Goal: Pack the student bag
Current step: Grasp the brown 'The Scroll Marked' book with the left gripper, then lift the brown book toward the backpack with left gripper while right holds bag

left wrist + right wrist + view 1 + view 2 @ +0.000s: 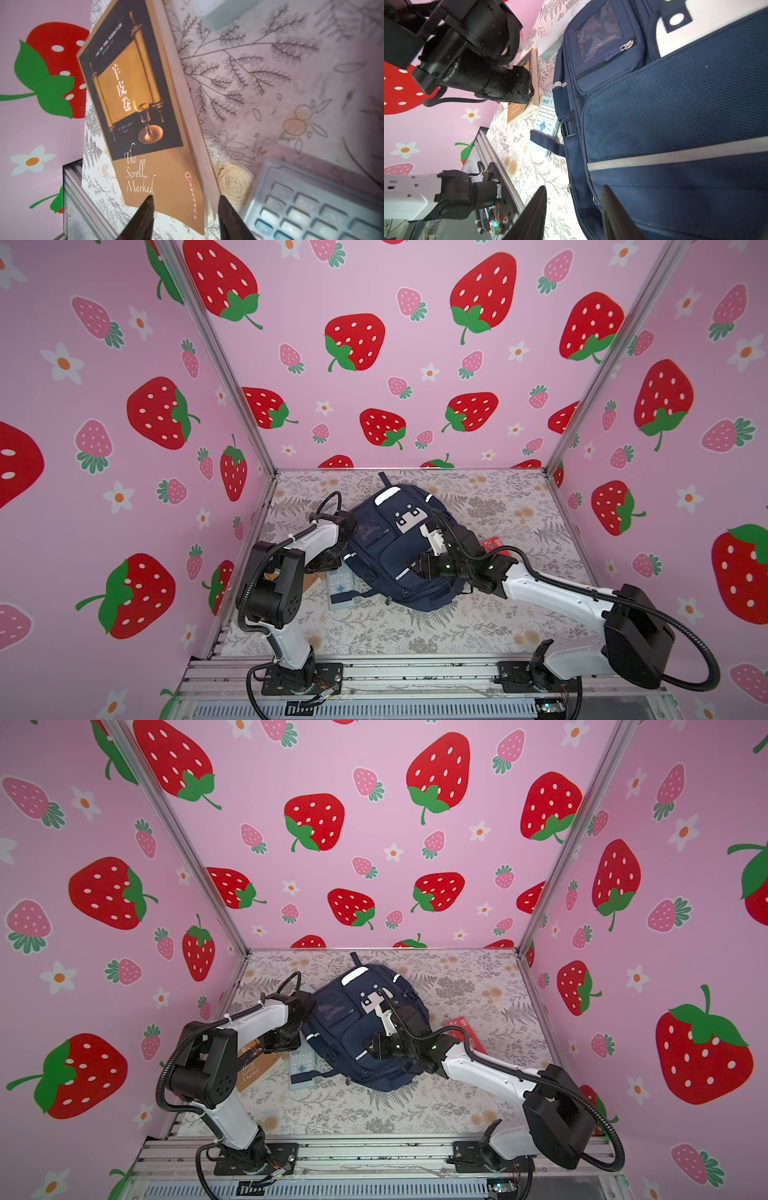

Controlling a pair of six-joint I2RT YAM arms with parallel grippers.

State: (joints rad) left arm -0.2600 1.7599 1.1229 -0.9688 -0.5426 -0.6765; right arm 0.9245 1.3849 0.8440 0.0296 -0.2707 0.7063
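As your left gripper (186, 197) hangs over the book's (133, 87) corner at the bottom of the left wrist view, its jaws stand partly open and grip nothing. The student bag (390, 547) lies front-up on the floral table (478, 614), lower centre in both top views, with the calculator (340, 583) just beside its left edge. Your right gripper (574, 188), jaws likewise half parted and empty, has one tip over the table and one over the bag's side. The step in hand looks like fetching the book. No compartment shows open, so next you likely need a firm pinch on the book's edge, and the right arm to work a zip
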